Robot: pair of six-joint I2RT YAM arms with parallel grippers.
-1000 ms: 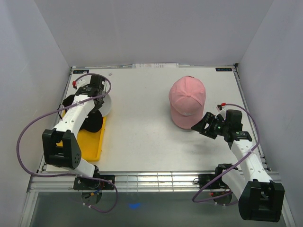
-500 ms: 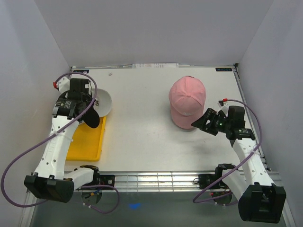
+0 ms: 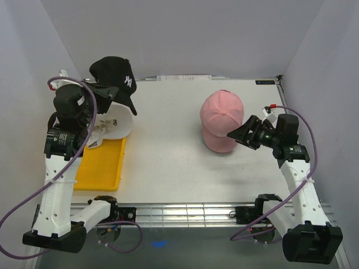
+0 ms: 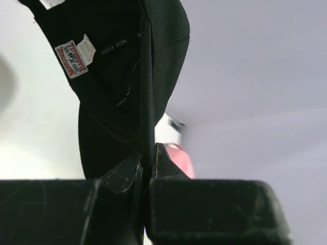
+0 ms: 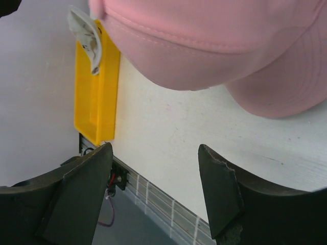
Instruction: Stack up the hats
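Two things have changed in the last second, both on the arms. Nearest, at 8 o'clock on the desk, the yellow tray [image 3: 101, 165] now shows bare plastic where a dark cap lay under the left arm. At 3 o'clock the right jaws stand apart, holding nothing. They have risen higher beside the pink hat [image 3: 222, 115], which sits crown-up at 1 o'clock, just beyond the jaws rather than between them. Farther off, at 10 o'clock, the white hat [image 3: 118, 124] rests at the tray's far end. Above it the left jaws, clamped on the rim of the black hat [image 3: 115, 73], have lifted it clear of the desk. That hat now looks ready to be carried onto another.
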